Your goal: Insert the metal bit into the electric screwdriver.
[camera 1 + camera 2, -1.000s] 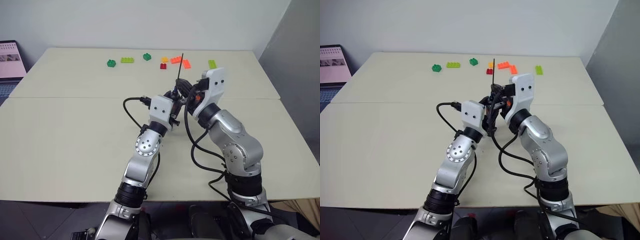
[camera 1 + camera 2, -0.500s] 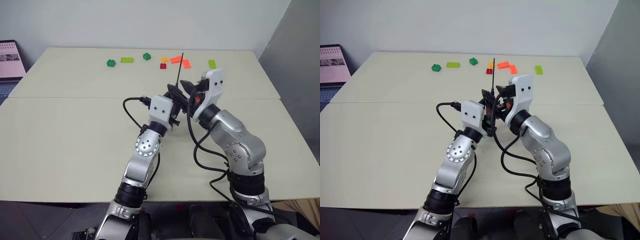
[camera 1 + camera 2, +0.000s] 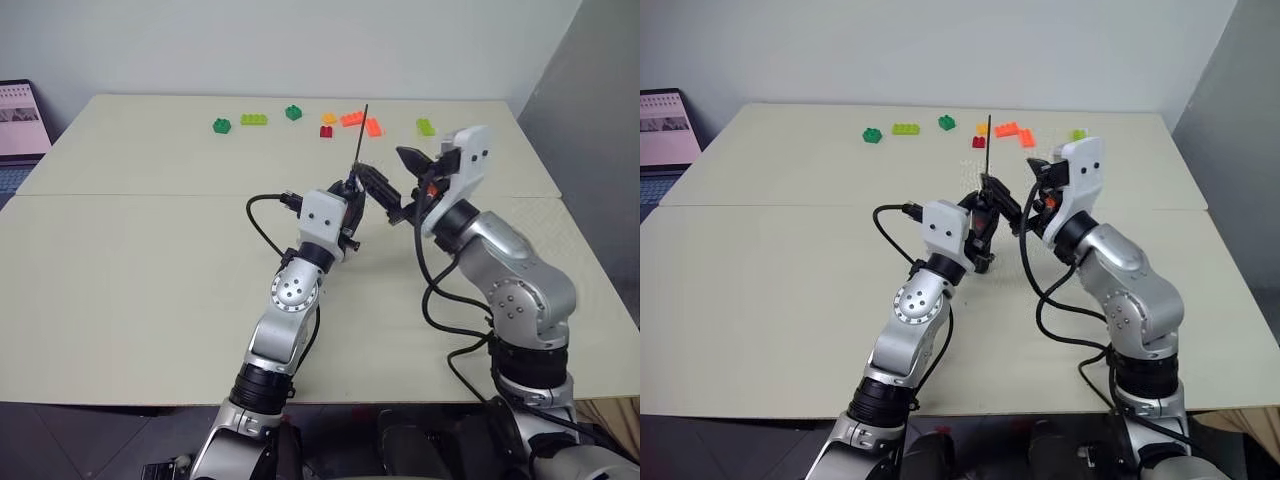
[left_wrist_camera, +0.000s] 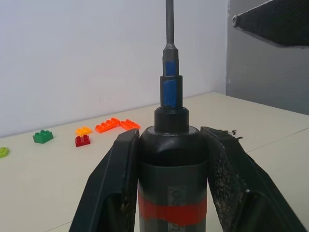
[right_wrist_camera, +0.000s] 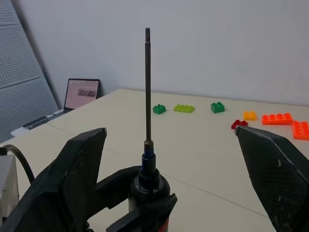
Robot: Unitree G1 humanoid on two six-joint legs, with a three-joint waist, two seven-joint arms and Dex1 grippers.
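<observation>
Standing in electric screwdriver (image 4: pixel 171 169) pinched by left hand (image 3: pixel 352 192): metal bit (image 5: pixel 147 82); right hand (image 3: pixel 408 185) spread, beside.

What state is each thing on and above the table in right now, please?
Screwdriver: upright, clamped in the left tool.
Metal bit: seated in the screwdriver's tip, standing straight up.
Right tool: wide open, holding nothing, fingers clear of the bit.
Toy bricks: lying loose along the table's far edge.
Laptop: open, screen lit.

I'm holding my left gripper (image 3: pixel 352 190) clamped tight, arm reaching forward over the middle. My right gripper (image 3: pixel 404 187) is hanging just beside it, fingers (image 5: pixel 72 179) spread wide, gripping nothing.
</observation>
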